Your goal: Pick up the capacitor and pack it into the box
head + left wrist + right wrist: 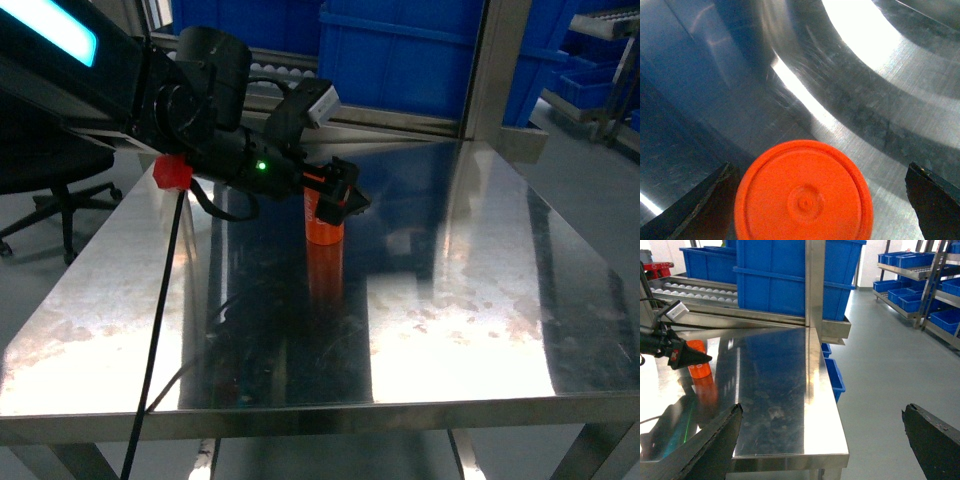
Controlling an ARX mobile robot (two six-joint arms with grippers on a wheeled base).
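The capacitor [324, 230] is an orange cylinder standing upright on the steel table [480, 300]. My left gripper [345, 205] is open and straddles its top. In the left wrist view the round orange cap of the capacitor [804, 195] lies between the two black fingertips [705, 205], the left one close to it and the right one well apart. From the right wrist view the capacitor [699, 371] and left gripper [690, 357] show at far left. My right gripper [822, 440] is open and empty, off the table's right front corner. The box is out of view.
Large blue bins [420, 50] stand behind the table on a roller conveyor [700, 290]. A steel post [490, 70] rises at the table's far edge. A black office chair [60, 170] is at the left, and shelves of blue bins [920, 285] line the right aisle.
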